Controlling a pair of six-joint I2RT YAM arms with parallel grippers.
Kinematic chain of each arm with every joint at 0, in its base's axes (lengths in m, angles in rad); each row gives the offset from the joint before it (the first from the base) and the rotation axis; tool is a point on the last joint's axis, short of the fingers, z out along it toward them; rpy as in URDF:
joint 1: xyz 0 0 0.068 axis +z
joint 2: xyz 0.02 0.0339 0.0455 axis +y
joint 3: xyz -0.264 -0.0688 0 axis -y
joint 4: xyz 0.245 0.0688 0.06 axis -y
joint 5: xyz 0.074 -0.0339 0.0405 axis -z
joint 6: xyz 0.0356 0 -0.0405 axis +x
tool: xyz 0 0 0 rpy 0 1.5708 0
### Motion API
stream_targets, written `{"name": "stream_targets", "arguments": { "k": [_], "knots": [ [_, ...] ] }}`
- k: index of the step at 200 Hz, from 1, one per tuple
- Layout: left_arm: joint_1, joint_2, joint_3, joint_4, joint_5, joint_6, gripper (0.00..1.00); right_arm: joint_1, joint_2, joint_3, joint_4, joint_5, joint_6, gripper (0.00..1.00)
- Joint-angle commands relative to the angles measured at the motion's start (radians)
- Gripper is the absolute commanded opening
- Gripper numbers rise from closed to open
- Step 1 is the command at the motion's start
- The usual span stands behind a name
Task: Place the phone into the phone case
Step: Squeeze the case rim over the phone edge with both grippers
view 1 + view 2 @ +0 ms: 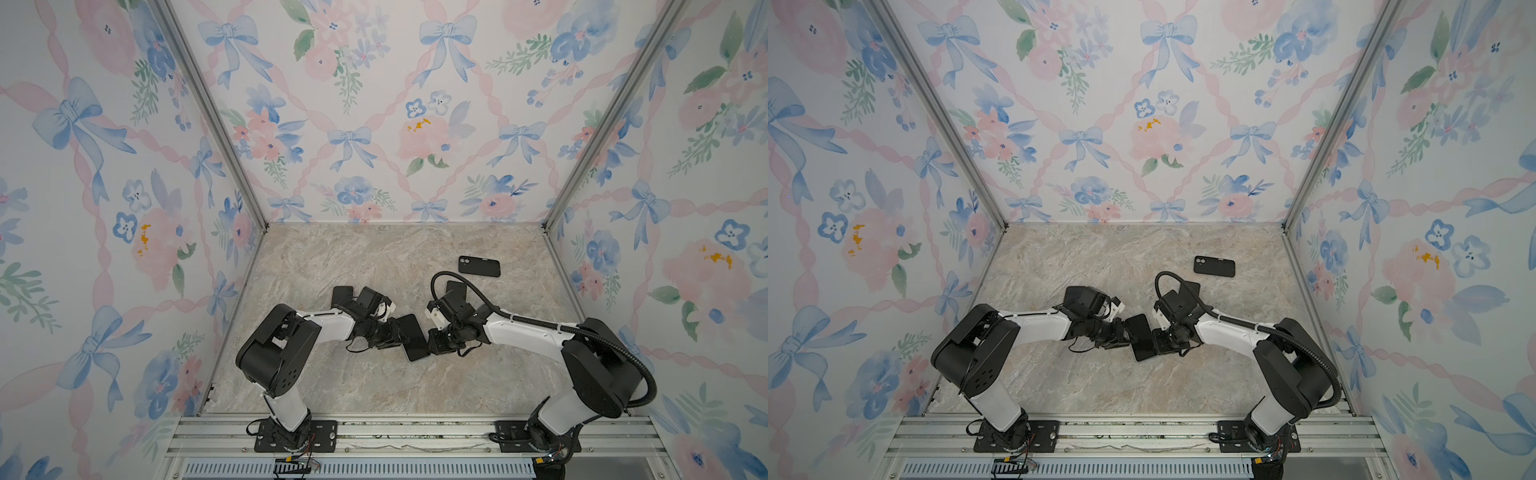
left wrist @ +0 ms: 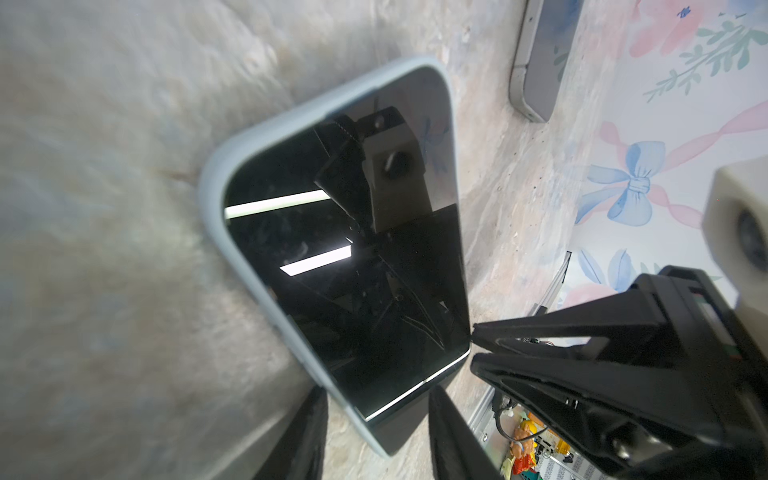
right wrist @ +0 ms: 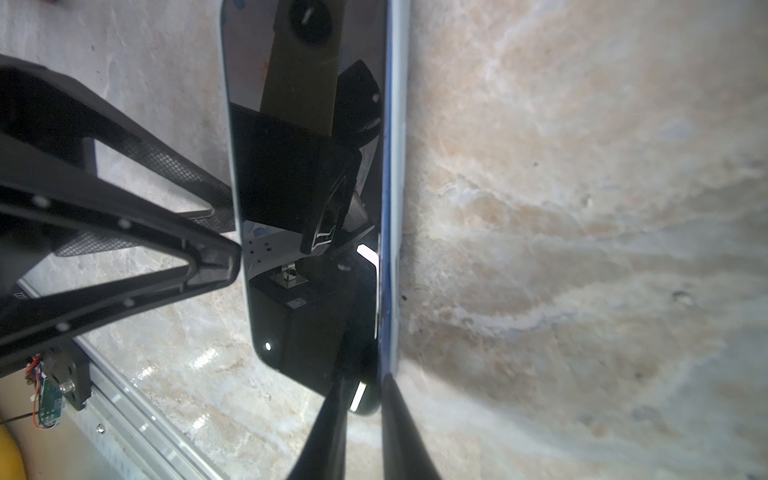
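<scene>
The phone (image 2: 353,257) fills the middle of the view, tilted. Its glossy black screen mirrors two bright light strips and a camera housing, and a pale blue-grey rim runs along one long side and the far end. The left gripper (image 2: 378,405) clasps its near end, one dark finger on each side. The right gripper (image 2: 473,345) reaches in from the side, and its two black triangular fingers (image 2: 561,324) meet the phone's near corner, the edge between their tips. Whether they actually pinch it is hard to judge. Beyond, a grey device (image 2: 536,62) lies flat on the marbled bench (image 2: 124,208), apart from the phone, with a floral wall (image 2: 665,145) behind.
</scene>
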Motion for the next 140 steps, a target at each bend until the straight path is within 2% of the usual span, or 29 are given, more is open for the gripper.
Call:
{"name": "stream_targets", "arguments": {
  "k": [1,140],
  "knots": [
    [-0.02,-0.001,-0.02,-0.03,-0.021,-0.01,0.41,0.016,0.0,-0.023,-0.003,-0.013,0.009,0.18],
    [-0.025,0.03,-0.007,-0.029,-0.041,0.0,0.38,0.062,0.054,-0.035,0.034,-0.005,0.027,0.11]
  ]
}}
